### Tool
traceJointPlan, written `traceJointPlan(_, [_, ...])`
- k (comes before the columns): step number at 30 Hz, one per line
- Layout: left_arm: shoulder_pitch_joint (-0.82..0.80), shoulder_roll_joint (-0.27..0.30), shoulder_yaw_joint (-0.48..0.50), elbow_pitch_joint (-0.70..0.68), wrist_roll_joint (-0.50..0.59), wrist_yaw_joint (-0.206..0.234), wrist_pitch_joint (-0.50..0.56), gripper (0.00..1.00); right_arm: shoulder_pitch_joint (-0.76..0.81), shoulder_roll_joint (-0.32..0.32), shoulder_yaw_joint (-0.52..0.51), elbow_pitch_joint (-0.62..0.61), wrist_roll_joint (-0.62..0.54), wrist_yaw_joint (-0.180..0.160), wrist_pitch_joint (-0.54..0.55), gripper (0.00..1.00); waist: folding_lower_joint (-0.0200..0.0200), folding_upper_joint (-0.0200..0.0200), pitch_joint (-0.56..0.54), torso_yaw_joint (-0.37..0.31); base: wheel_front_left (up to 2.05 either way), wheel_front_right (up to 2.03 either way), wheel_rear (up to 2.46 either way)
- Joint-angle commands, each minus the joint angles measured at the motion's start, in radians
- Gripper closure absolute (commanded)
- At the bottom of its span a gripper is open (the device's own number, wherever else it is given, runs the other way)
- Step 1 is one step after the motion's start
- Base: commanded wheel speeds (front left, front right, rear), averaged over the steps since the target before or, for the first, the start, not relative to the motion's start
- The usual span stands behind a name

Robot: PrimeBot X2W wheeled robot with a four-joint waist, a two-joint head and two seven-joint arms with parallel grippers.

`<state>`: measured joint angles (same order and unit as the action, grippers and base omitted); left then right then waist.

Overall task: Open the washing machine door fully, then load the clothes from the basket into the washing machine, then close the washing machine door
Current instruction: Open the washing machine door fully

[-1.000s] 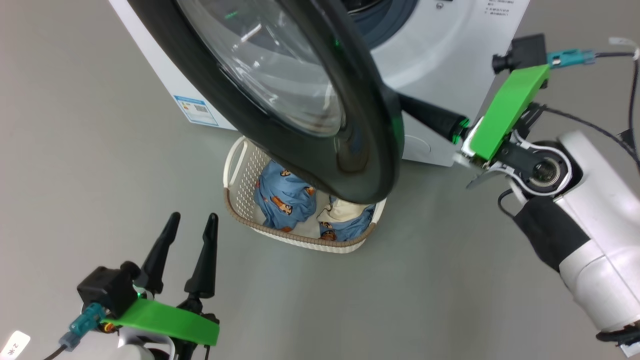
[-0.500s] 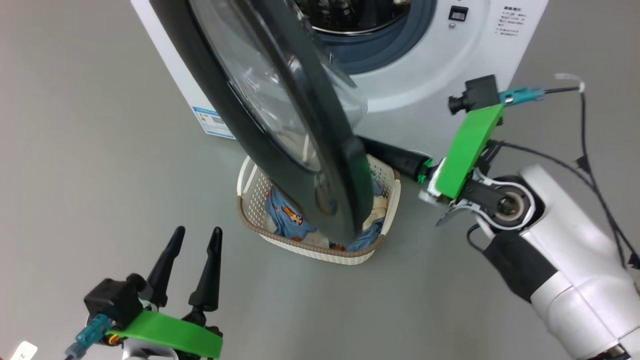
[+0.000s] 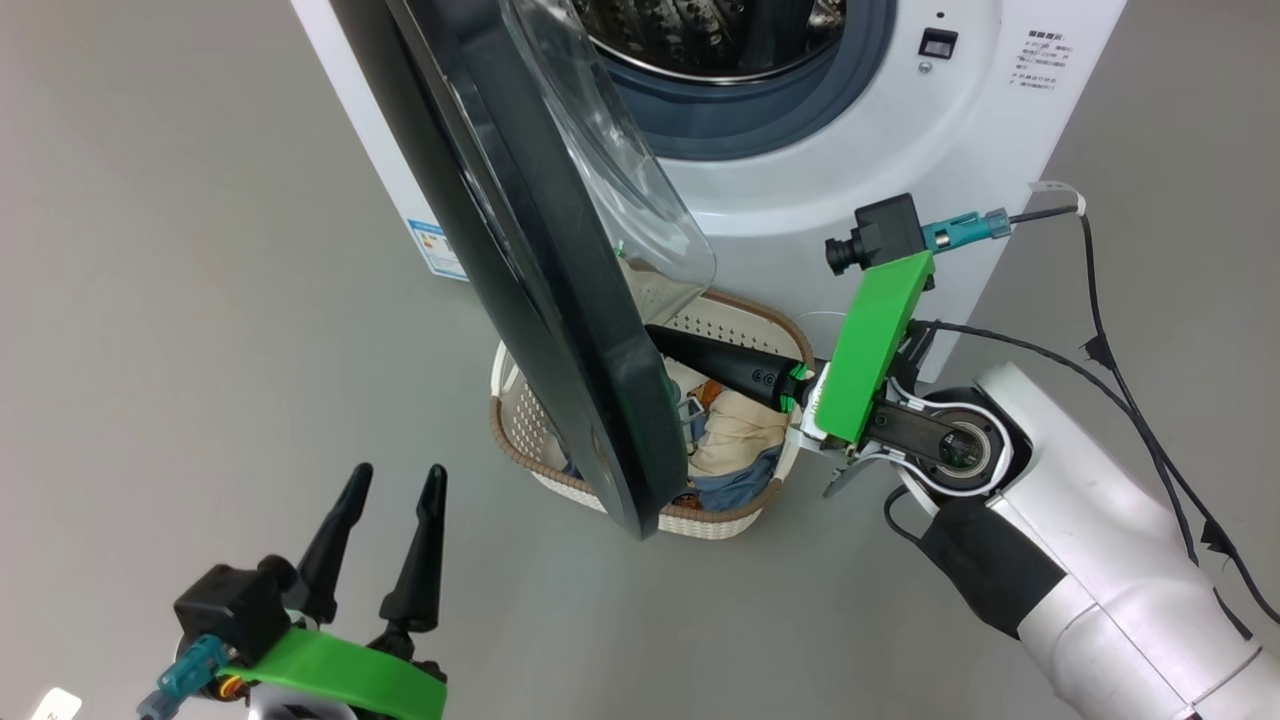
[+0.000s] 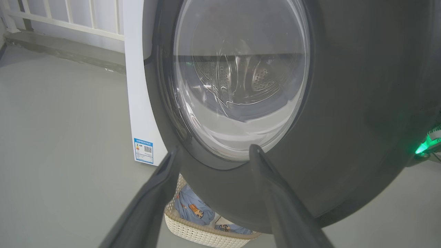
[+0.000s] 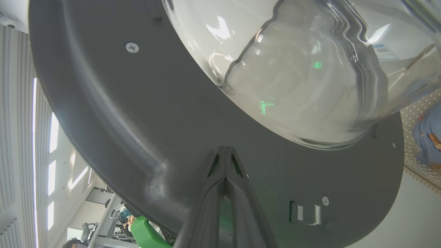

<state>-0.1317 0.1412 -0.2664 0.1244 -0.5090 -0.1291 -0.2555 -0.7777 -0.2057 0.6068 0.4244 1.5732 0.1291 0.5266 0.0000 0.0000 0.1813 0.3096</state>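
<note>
My right end effector [image 5: 225, 151] has its fingers pressed together, with the tips against the black inner face of the washing machine door [image 3: 540, 300], just below the glass bowl. The door stands partly open over the basket [image 3: 525, 452], which sits on the floor before the washing machine [image 3: 860, 120] with the clothes [image 3: 735, 440] inside. My left end effector [image 3: 397, 475] hangs with its fingers apart on the door's outer side.
</note>
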Motion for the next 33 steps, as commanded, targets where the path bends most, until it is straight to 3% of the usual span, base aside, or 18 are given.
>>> traceJointPlan(1, [-0.015, 0.015, 0.032, -0.018, 0.01, -0.002, -0.006, 0.0, 0.02, 0.026, 0.012, -0.03, -0.006, 0.002, 0.0, 1.0, 0.0001, 0.0, -0.005, -0.002, 0.0, 0.0, 0.0])
traceJointPlan(8, [-0.014, 0.031, 0.024, -0.016, 0.007, -0.002, -0.006, 0.0, 0.05, 0.012, -0.008, -0.027, -0.008, 0.002, -0.041, 1.0, 0.0001, 0.0, -0.026, -0.033, 0.0, 0.0, 0.0])
traceJointPlan(9, [-0.014, 0.035, 0.023, -0.017, 0.007, -0.002, -0.006, 0.0, 0.056, 0.008, -0.012, -0.029, -0.008, 0.002, -0.048, 0.78, 0.0001, 0.0, -0.029, -0.04, 0.0, 0.0, 0.0])
traceJointPlan(10, [-0.014, 0.038, 0.022, -0.018, 0.006, -0.002, -0.006, 0.0, 0.063, 0.004, -0.016, -0.031, -0.008, 0.002, -0.055, 0.64, 0.0001, 0.0, -0.031, -0.047, 0.0, 0.0, 0.0])
traceJointPlan(11, [-0.014, 0.042, 0.02, -0.019, 0.005, -0.002, -0.006, 0.0, 0.071, 0.0, -0.021, -0.034, -0.007, 0.002, -0.063, 0.56, 0.0001, 0.0, -0.034, -0.054, 0.0, 0.0, 0.0])
traceJointPlan(12, [-0.014, 0.042, 0.02, -0.019, 0.005, -0.002, -0.006, 0.0, 0.071, 0.0, -0.021, -0.034, -0.007, 0.002, -0.063, 0.56, 0.0001, 0.0, -0.034, -0.054, 0.0, 0.0, 0.0])
traceJointPlan(13, [-0.014, 0.047, 0.018, -0.021, 0.004, -0.002, -0.006, 0.0, 0.079, -0.006, -0.024, -0.037, -0.009, 0.002, -0.071, 0.4, 0.0001, 0.0, -0.037, -0.062, 0.0, 0.0, 0.0])
traceJointPlan(14, [-0.012, 0.052, 0.019, -0.021, 0.002, -0.002, -0.006, 0.0, 0.089, -0.012, -0.027, -0.041, -0.012, 0.002, -0.079, 0.0, 0.0001, 0.0, -0.04, -0.069, 0.0, 0.0, 0.0])
traceJointPlan(33, [0.051, 0.093, 0.041, -0.031, -0.008, -0.002, -0.006, 0.0, 0.314, -0.149, -0.058, -0.097, -0.044, 0.002, -0.267, 0.0, 0.0, 0.0, -0.116, -0.201, 0.0, 0.0, 0.0])
